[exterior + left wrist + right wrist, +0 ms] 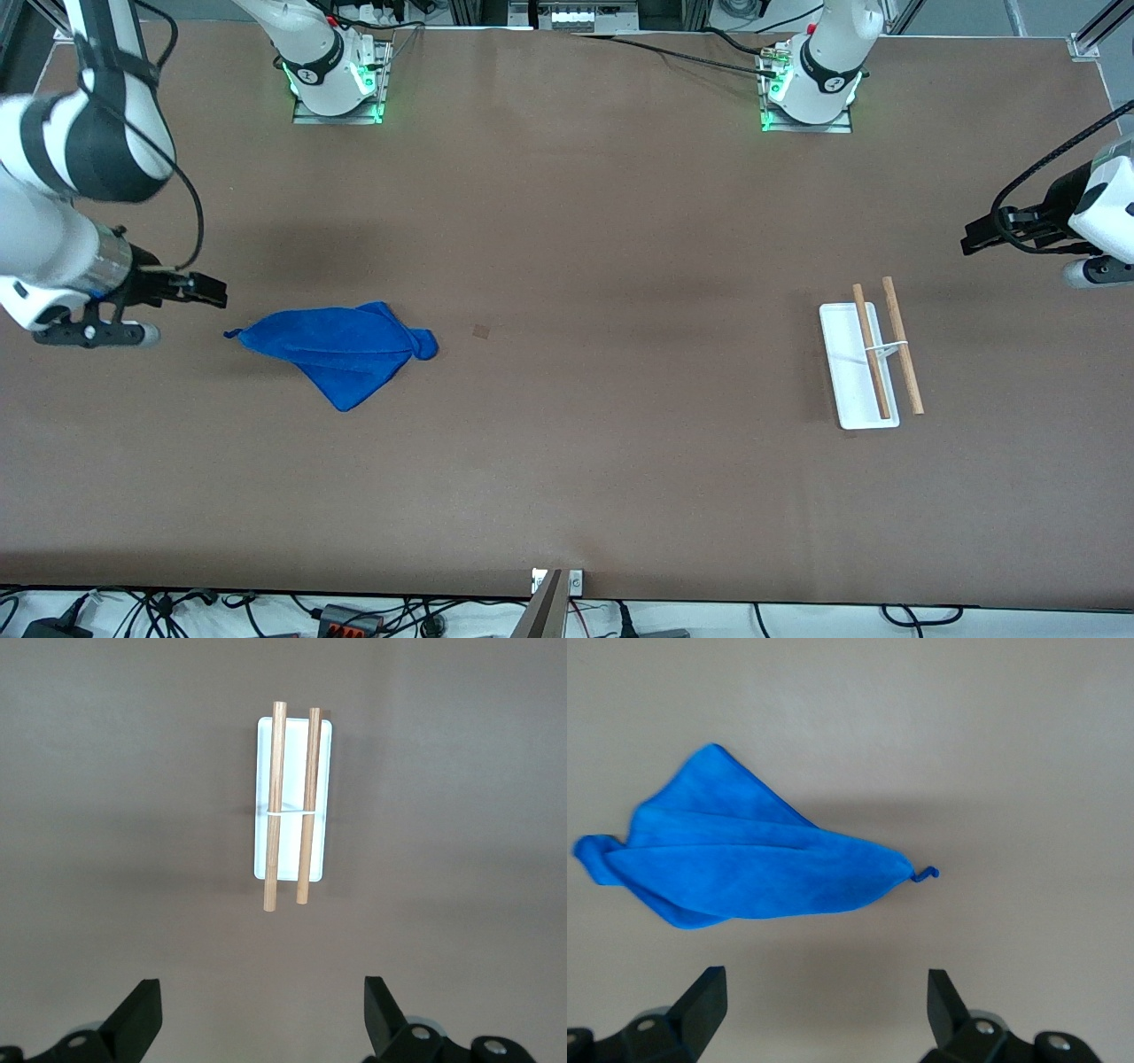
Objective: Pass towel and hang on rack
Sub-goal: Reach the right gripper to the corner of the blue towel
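Note:
The royal-blue towel [341, 348] lies crumpled flat on the brown table toward the right arm's end; it fills the middle of the right wrist view [744, 859], its small corner loop [926, 874] sticking out. The rack [873, 359] stands toward the left arm's end: white base, thin wire support, two wooden rods; it also shows in the left wrist view [292, 802]. My right gripper [208, 291] hangs open and empty above the table beside the towel's loop corner. My left gripper [979, 239] hangs open and empty above the table near the rack.
The brown table [567, 221] runs wide between towel and rack, with a small dark mark [481, 331] near the towel. Both arm bases stand along the table's edge farthest from the front camera. Cables lie off the nearest edge.

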